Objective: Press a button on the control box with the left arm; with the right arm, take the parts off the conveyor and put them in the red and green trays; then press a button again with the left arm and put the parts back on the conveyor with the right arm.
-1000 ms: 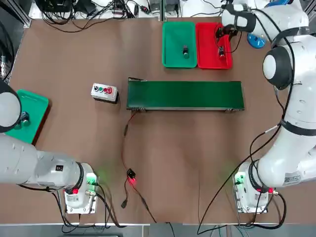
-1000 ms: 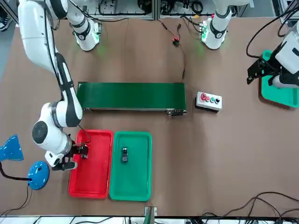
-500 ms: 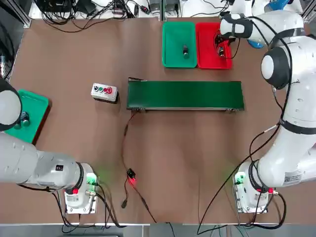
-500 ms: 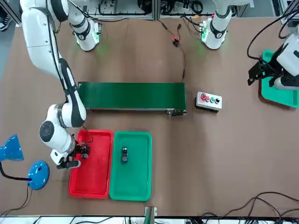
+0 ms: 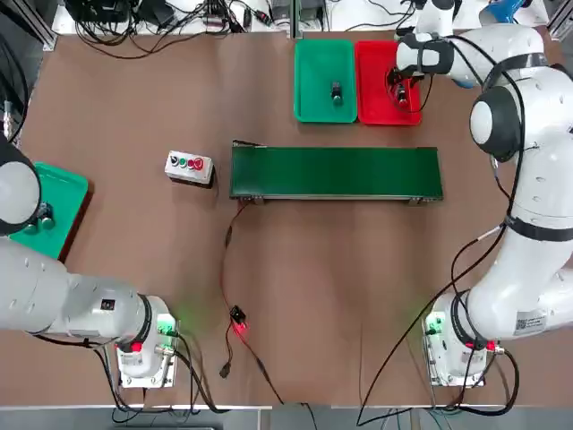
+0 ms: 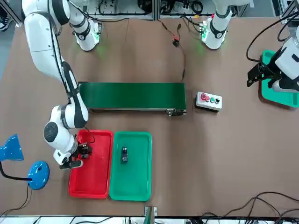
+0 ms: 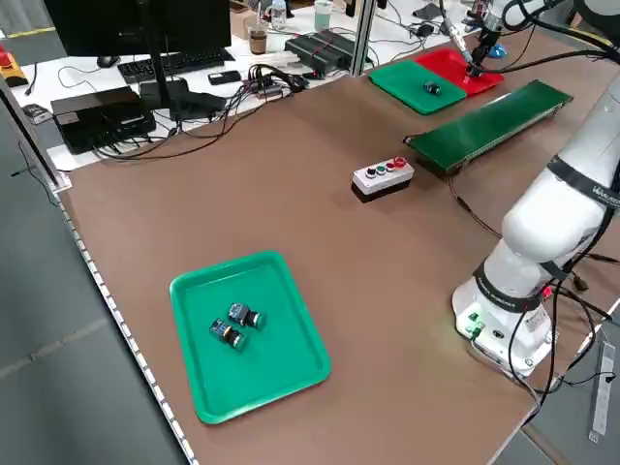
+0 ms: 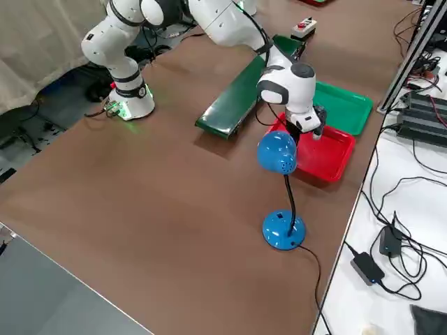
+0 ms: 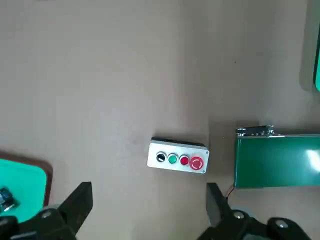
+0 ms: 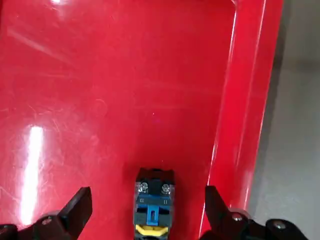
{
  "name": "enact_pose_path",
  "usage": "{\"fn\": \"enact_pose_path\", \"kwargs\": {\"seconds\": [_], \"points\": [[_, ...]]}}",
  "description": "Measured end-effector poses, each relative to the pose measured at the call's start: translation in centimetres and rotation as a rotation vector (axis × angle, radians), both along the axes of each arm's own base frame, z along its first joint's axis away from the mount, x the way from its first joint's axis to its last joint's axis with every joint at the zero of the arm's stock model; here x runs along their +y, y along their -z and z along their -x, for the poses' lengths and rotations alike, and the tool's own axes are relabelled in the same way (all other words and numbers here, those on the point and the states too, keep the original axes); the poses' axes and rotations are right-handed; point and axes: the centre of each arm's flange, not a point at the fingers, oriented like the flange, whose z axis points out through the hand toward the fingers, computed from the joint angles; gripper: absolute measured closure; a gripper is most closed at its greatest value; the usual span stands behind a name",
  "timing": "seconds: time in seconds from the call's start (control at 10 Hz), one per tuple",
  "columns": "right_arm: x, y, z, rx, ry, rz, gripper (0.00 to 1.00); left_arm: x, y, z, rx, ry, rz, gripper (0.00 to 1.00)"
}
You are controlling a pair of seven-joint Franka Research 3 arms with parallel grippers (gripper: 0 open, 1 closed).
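Top view: the conveyor carries no part that I can see. One part lies in the green tray, and the red tray holds a second part. I judge the unloading stage complete. What remains is the return of both parts to the conveyor; I cannot tell whether the second button press is done.

The right gripper is over the red tray. Its jaws are spread wide, one on each side of the part, with a visible gap at both sides. They pinch nothing. This position suits either a release or a new pick; I judge the pick more likely. Before closing, I need to centre the part and lower the jaws, as an off-centre closure could tip it.

The left gripper is raised above the counter, at the left arm's side tray. Its jaws are also wide apart, hold nothing and stand clear of the control box. Two further parts lie in that side tray; I leave them out of the count
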Motion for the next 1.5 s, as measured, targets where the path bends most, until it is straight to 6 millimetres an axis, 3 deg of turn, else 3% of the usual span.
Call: {"fn": "enact_pose_path", "kwargs": {"seconds": [0.4,0.8,1.2,1.3,1.5], "points": [[0.08,-0.02,-0.03,-0.006,-0.002,0.000,0.23,0.02,0.00,0.00,0.000,0.000,0.000,0.00],[-0.04,0.79,0.40,-0.017,0.000,0.000,0.27,0.01,0.00,0.00,0.000,0.000,0.000,0.00],[-0.05,0.90,0.47,-0.018,0.000,0.000,0.51,0.01,0.00,0.00,0.000,0.000,0.000,0.00],[-0.05,0.90,0.47,-0.018,0.001,0.000,0.66,0.01,0.00,0.00,0.000,0.000,0.000,0.00],[0.11,0.90,0.51,-0.015,0.001,-0.001,0.67,0.01,0.00,0.00,0.000,0.000,0.000,0.00]]}}
